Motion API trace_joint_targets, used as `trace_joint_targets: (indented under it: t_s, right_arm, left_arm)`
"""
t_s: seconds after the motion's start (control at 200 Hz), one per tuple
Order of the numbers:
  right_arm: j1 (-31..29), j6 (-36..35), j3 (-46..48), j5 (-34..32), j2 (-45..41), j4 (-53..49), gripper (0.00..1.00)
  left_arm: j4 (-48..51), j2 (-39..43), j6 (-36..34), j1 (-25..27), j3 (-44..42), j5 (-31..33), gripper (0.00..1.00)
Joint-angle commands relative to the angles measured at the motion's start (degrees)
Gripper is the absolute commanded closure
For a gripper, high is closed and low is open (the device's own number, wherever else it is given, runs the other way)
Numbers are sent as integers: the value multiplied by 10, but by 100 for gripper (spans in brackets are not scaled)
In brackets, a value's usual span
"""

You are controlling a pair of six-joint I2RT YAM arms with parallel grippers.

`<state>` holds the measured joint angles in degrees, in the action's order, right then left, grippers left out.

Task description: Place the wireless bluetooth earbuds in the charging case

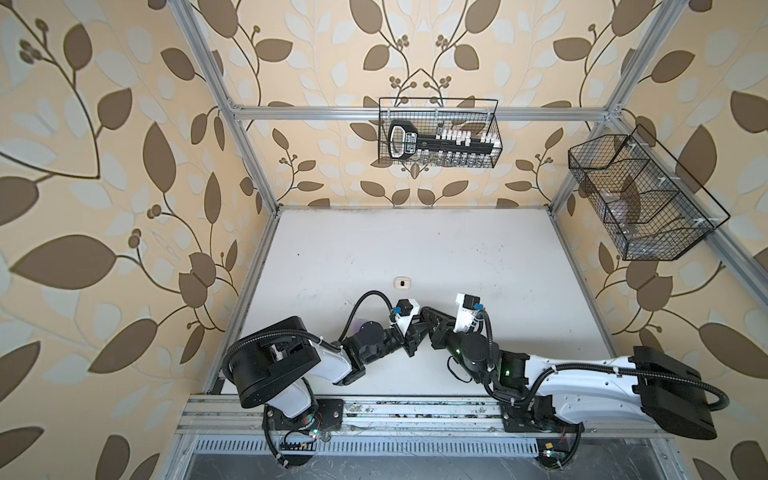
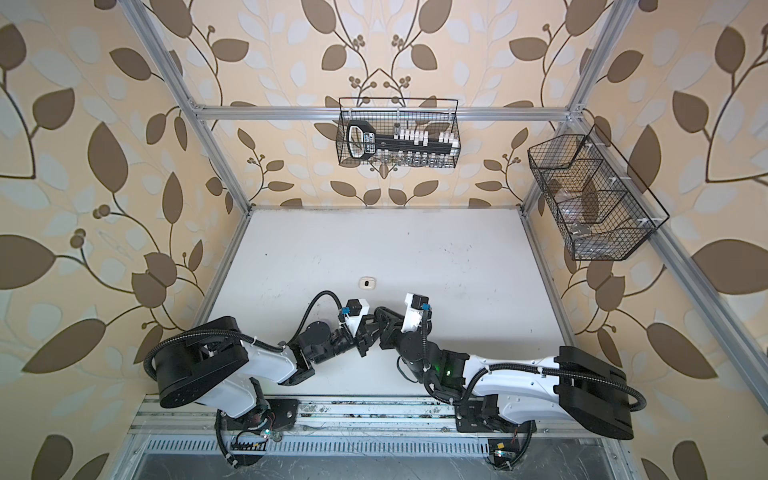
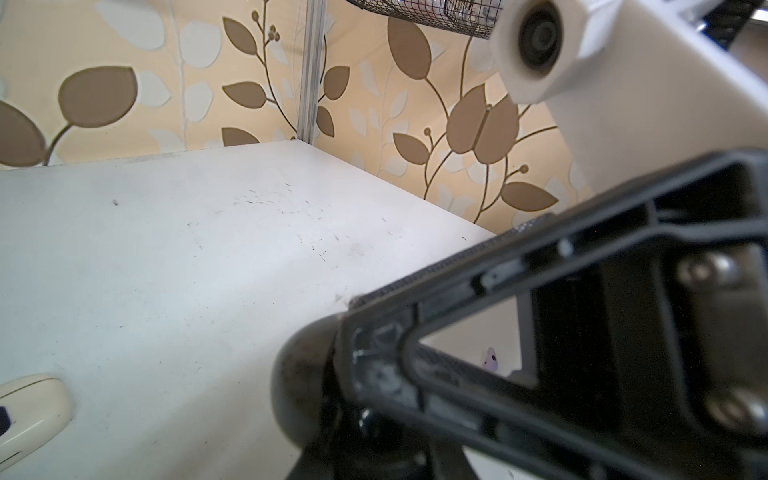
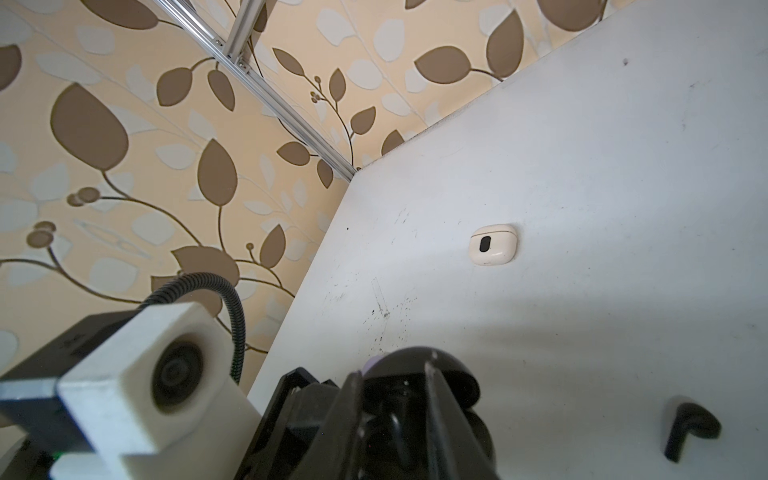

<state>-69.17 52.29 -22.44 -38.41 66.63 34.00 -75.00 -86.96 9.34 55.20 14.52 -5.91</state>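
A white tabletop (image 1: 415, 249) sits inside a metal frame, with leaf-patterned walls around it. In both top views two black and white robot arms rise from a rail at the front edge. The left arm (image 1: 291, 361) and the right arm (image 1: 582, 374) lean inward and meet over the middle of the tabletop's front half.

Two black wire baskets hang on the frame. The back basket (image 1: 438, 133), above the back edge, holds a black and white tool. The side basket (image 1: 640, 195) hangs above the right edge.

The left gripper (image 1: 415, 332) is closed on a black charging case (image 4: 419, 374), a rounded dome raised off the tabletop. The right gripper (image 4: 394, 370) reaches in tip to tip with it. Its fingers (image 4: 432, 399) stand narrowly apart just in front of the dome. I cannot tell whether they press on anything.

A white charging case (image 1: 402, 282), closed, lies alone left of the tabletop's middle, well apart from every edge and from both grippers.

A black earbud (image 4: 690, 428) lies flat on the tabletop near the black case. A lavender earbud (image 3: 490, 359) shows through an opening in the right gripper's frame. What it rests on is hidden. A lavender thing lies on the tabletop beyond the dome, well apart from it.
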Motion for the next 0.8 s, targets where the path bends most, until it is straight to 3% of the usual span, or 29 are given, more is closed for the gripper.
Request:
trace_joint_targets:
  t_s: [0.0,0.53,0.8]
  right_arm:
    - [-10,-18,2,13,5,-3,66]
    - [-26,-60,-8,-8,-30,-37,45]
    - [-26,-78,-6,11,-52,-37,45]
  left_arm:
    - [-66,29,-9,7,2,-16,100]
    - [-66,41,-18,7,-9,-38,100]
    - [-66,41,-20,7,-5,-56,100]
